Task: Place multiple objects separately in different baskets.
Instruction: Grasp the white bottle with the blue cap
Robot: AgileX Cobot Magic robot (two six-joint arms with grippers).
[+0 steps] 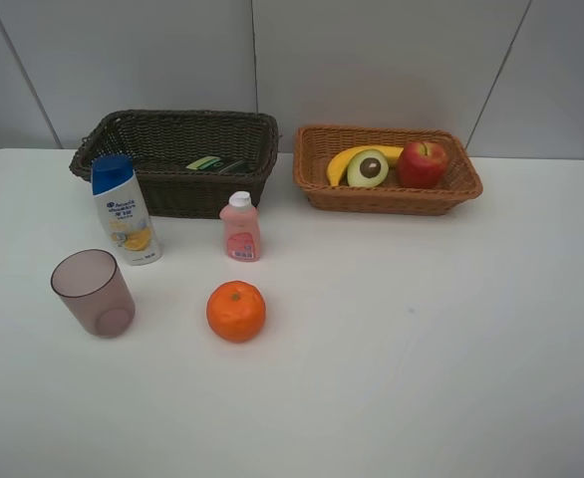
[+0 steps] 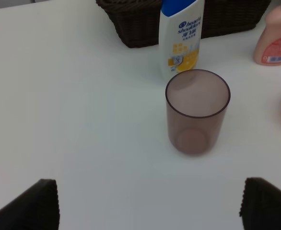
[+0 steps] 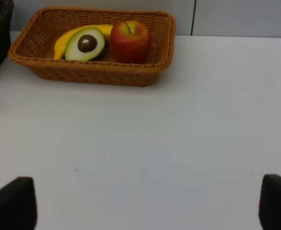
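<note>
Where the exterior high view looks down on the white bench (image 1: 422, 329), two wicker baskets stand side by side at its far edge, apart from each other. The dark brown basket (image 1: 187, 194) is on the left and holds green cucumber-like pieces. The light orange-tan basket (image 1: 382, 199) is on the right and holds a yellow banana (image 1: 340, 162), a halved avocado (image 1: 368, 168) with its cut face and pit up, and a red apple (image 1: 422, 164). The avocado lies against the banana, with the apple just beside it.

Four items stand on the bench outside the baskets:
- The white blue-capped shampoo bottle (image 1: 125, 214) is upright, just in front of the dark brown basket's left end.
- The small pink bottle (image 1: 240, 231) is upright, near that basket's right front corner.
- The translucent mauve cup (image 1: 94, 293) is upright with its mouth up, nearer the camera than the shampoo bottle.
- The orange (image 1: 236, 311) rests in front of the pink bottle, apart from it.

In the left wrist view, the left pincer (image 2: 152, 206) is spread wide, with only its two dark fingertips (image 2: 40, 206) showing, and grips nothing. The mauve cup (image 2: 197, 115) stands ahead of it, clear of both tips. The shampoo bottle (image 2: 181, 38) is just behind the cup, in front of the dark brown basket (image 2: 135, 24).

In the right wrist view, the right pincer (image 3: 145, 203) is likewise spread wide and grips nothing. It is over bare bench, well apart from the light orange-tan basket (image 3: 92, 76) ahead, where the banana (image 3: 64, 40), avocado (image 3: 85, 44) and apple (image 3: 130, 42) lie.
</note>
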